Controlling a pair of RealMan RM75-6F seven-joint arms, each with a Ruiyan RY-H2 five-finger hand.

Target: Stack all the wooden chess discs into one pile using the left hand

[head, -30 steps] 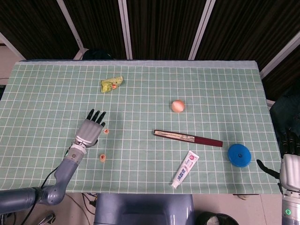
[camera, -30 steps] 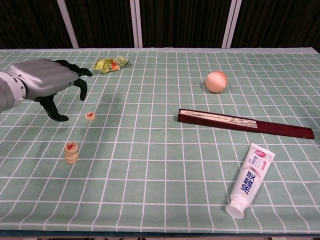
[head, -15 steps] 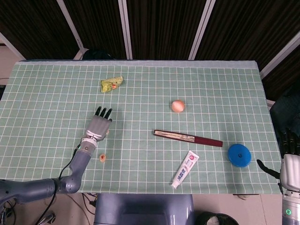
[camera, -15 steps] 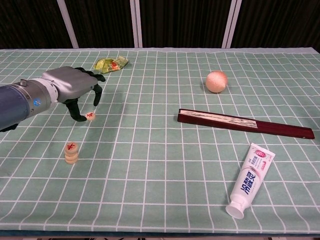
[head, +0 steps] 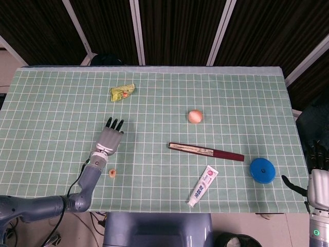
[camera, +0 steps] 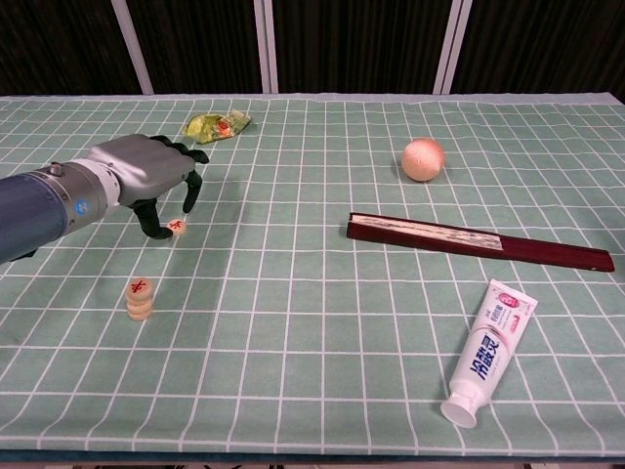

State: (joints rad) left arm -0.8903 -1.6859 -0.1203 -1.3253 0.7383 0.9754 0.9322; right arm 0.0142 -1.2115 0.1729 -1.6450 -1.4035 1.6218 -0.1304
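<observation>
A short pile of wooden chess discs (camera: 140, 299) with a red mark on top stands near the table's front left; in the head view the pile (head: 112, 173) sits just below my left wrist. One single disc (camera: 177, 227) lies flat beyond it. My left hand (camera: 146, 176) hovers palm down over that disc, fingers curled downward and apart; the thumb tip is right beside the disc and holds nothing. From above, the left hand (head: 109, 140) hides the single disc. My right hand (head: 318, 172) hangs off the table's right edge, fingers spread, empty.
A green snack packet (camera: 217, 125) lies behind the left hand. A peach-coloured ball (camera: 423, 158), a folded dark red fan (camera: 479, 241) and a toothpaste tube (camera: 489, 353) occupy the right half. A blue round lid (head: 262, 170) sits near the right front edge.
My left hand has moved to the right and come down over the single disc, its thumb now beside it. The pile and the right hand have not moved.
</observation>
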